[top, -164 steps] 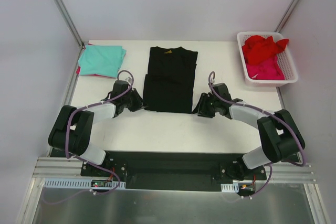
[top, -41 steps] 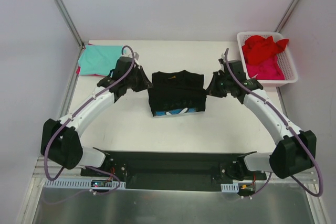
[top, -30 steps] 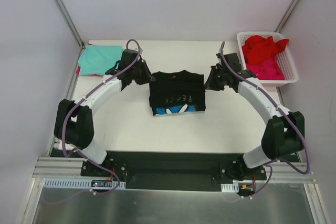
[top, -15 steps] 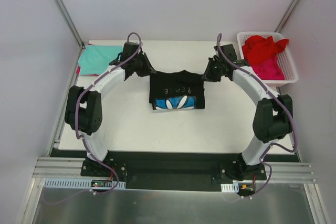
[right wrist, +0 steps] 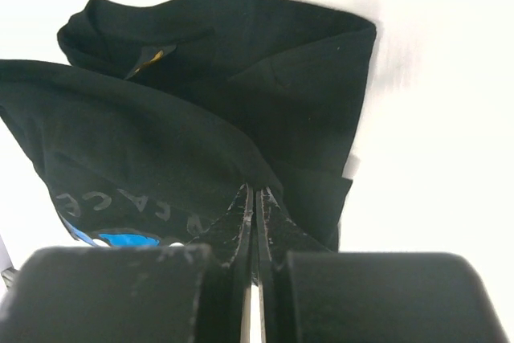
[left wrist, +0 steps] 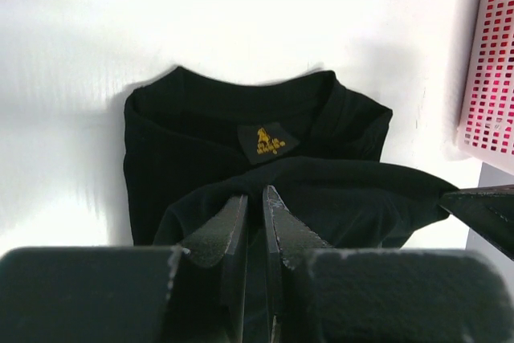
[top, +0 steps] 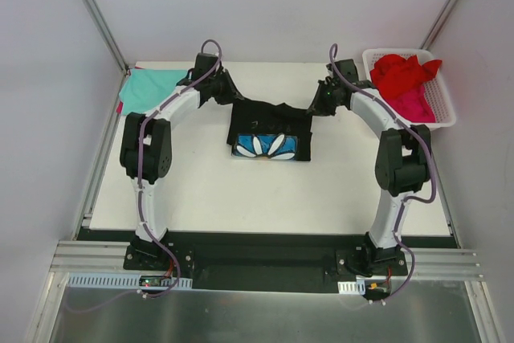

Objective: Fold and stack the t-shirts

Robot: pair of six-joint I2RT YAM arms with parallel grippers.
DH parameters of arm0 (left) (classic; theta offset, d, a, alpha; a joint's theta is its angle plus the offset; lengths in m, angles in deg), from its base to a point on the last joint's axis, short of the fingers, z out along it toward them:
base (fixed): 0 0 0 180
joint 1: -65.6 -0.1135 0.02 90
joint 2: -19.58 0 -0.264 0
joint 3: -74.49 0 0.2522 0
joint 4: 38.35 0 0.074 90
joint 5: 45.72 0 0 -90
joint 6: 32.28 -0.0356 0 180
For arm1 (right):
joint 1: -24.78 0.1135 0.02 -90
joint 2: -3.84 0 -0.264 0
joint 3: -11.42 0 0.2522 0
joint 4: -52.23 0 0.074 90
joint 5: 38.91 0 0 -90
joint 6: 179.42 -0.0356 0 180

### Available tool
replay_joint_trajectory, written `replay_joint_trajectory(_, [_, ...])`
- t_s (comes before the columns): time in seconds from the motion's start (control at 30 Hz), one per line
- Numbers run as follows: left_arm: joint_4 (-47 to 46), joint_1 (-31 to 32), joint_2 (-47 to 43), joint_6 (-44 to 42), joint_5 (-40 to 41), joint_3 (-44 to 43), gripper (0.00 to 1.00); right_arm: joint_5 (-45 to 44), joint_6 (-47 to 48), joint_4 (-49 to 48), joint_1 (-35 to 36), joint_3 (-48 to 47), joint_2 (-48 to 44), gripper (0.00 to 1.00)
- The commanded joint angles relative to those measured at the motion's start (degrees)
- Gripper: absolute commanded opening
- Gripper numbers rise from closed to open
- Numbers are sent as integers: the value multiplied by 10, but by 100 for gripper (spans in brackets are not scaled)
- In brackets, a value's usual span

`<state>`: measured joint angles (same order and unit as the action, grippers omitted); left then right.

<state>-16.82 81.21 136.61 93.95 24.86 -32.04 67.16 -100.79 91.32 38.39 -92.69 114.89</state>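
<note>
White bench (top: pixel 201 190), black t-shirt (top: pixel 269 122) half folded. Left end effector (left wrist: pixel 257 194) and right end effector (right wrist: pixel 254 190) clamped on its raised fold.

The white desk (top: pixel 201 190) carries a folded black t-shirt (top: pixel 269 122) at its middle, a teal t-shirt (top: pixel 146 90) far left, a white basket (top: pixel 414 126) far right

We see the black t-shirt (top: pixel 269 118) in the middle of the table's (top: pixel 201 182) far half, folded into a compact block. Its top layer is doubled back and raised at both side edges, showing a white-and-blue flower print (top: pixel 266 146). The collar with its gold label (left wrist: pixel 269 143) lies flat beneath. The teal t-shirt (top: pixel 148 87) lies folded at far left. The red t-shirt (top: pixel 401 72) sits crumpled against the pink t-shirt (top: pixel 405 107) in the basket (top: pixel 370 86).
</note>
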Motion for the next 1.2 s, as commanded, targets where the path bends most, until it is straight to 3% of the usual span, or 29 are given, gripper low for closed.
replay_joint_trajectory(0.0, [-17,-7,37,-5,-33,-74,0,6,21,-12,-17,-40,18,1])
replay_joint_trajectory(0.4, [-112,-23,212,-19,-91,-270,0,34,63,-48,-50,-155,131,1])
replay_joint_trajectory(0.43, [-127,-26,223,-11,-104,-278,10,35,63,-47,-53,-172,143,0])
replay_joint_trajectory(0.47, [-169,-31,235,1,-127,-288,56,41,63,-42,-54,-188,153,5])
replay_joint_trajectory(0.5, [-187,-33,262,16,-144,-310,88,43,63,-32,-54,-222,180,13])
replay_joint_trajectory(0.53, [-206,-35,273,18,-165,-318,99,45,63,-32,-58,-230,186,21])
replay_joint_trajectory(0.63, [-298,-51,300,60,-213,-328,99,71,72,-62,-59,-232,186,43])
replay_joint_trajectory(0.67, [-340,-60,297,89,-221,-323,99,82,76,-76,-58,-226,178,55])
replay_joint_trajectory(0.8, [-379,-60,170,55,-220,-172,99,108,76,-70,-57,-192,124,58])
replay_joint_trajectory(0.97, [-299,-36,32,-59,-177,-6,99,122,72,-77,-39,-91,33,59])
replay_joint_trajectory(1.17, [-280,-16,-83,-54,-167,166,99,124,70,-79,-5,-18,-17,60])
